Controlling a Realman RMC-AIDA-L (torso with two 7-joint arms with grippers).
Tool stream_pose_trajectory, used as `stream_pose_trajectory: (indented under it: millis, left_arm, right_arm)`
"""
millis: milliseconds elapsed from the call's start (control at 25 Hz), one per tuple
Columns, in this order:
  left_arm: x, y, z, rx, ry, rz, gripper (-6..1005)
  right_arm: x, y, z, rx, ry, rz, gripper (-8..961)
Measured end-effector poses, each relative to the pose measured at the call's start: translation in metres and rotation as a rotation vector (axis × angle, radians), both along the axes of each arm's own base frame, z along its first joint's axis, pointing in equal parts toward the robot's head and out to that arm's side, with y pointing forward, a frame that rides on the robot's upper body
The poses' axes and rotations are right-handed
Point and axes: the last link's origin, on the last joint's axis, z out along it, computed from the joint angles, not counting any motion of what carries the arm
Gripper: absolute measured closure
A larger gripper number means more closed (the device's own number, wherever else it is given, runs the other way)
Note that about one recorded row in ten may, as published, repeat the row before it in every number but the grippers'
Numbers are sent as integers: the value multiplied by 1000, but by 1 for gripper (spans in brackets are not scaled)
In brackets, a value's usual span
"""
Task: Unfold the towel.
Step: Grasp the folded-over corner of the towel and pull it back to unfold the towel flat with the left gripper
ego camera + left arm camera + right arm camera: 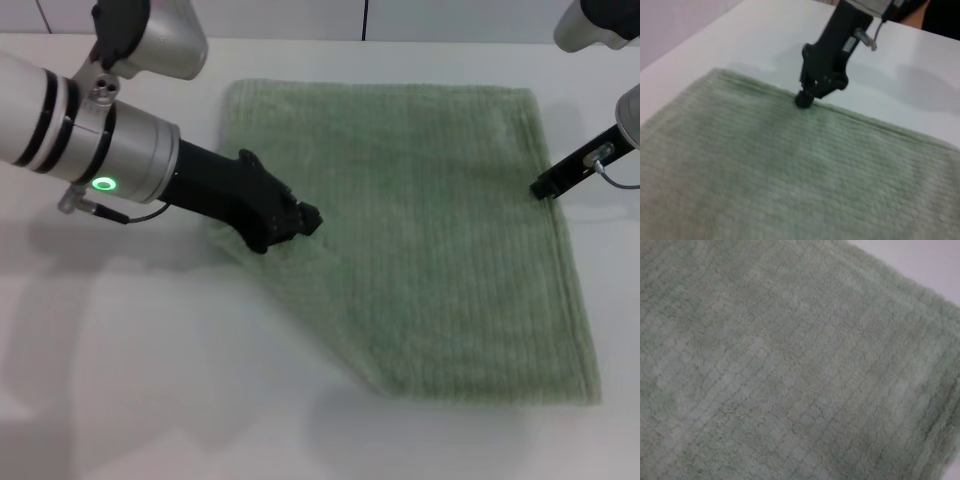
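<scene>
— So, how far along would you say it is?

— The pale sage-green ribbed terry towel [420, 230] lies spread on the white tabletop [150, 380], nearly flat over most of its area. Its far edge and the edge on the robot's right run straight, and the near right corner is squared off. The left side is what's unfinished: that edge slants diagonally from beside the left gripper down toward the near edge, so I judge a flap or corner there is not laid out yet. Mostly done, with one corner left, I'd say.

— Where is the cloth relative to the grippers?

— The black left gripper [297, 222] sits on the towel's left edge, right where the cloth bunches and the slant begins; the towel stretches away from it toward the robot's right. It appears to be pressing on or pinching the fabric there, with its fingers nearly shut.

— And the other arm?

— The black right gripper [545, 187] rests its tip at the towel's right-hand hem, touching or just over it. In the left wrist view the same right gripper [812, 92] comes down onto that hem. Whether it grips the hem I cannot tell. Its own wrist view is filled by towel.
</scene>
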Motion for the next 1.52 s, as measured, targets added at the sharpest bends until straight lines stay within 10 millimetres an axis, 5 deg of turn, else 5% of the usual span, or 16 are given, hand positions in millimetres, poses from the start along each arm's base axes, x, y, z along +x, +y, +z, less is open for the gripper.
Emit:
stream_pose_trajectory:
  millis: [1520]
  left_arm:
    - [-51, -27, 25, -9, -8, 157, 971]
  right_arm:
    - [1, 0, 1, -2, -13, 3, 954]
